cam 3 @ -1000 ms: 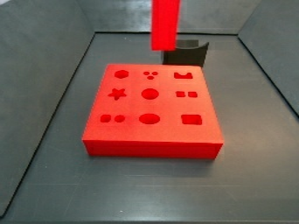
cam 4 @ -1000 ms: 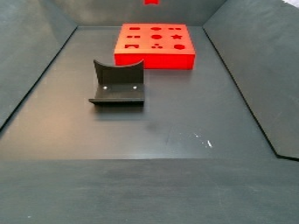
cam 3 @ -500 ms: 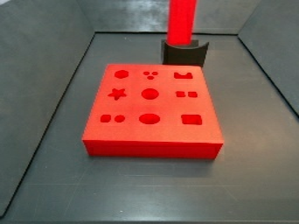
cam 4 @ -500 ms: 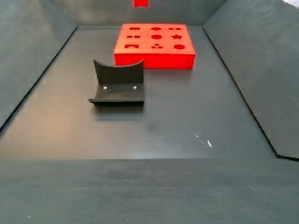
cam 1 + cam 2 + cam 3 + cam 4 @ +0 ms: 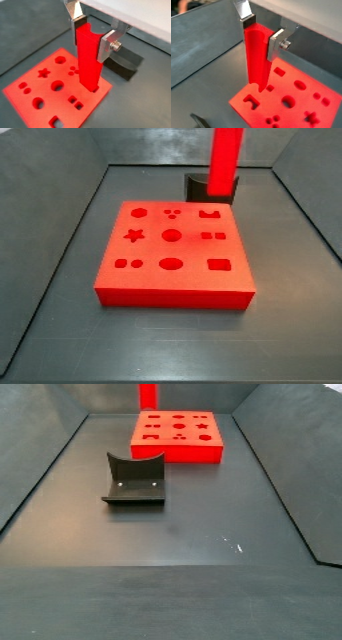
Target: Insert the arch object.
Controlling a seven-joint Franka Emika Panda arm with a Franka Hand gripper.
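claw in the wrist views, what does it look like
The claw, above the red board, has two flat silver metal plate fingers with dark pads on the inner faces. One plate carries a round silver bolt on its outer side. A pale, off-white housing sits above them. No cables or markings show.

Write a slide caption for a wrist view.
Tool holds long bright-red plastic bar upright above flat red board.

Red bar hanging upright above the board

The arch object (image 5: 226,160) hangs upright over the red board (image 5: 174,253) on the counter (image 5: 54,328); hand above frame
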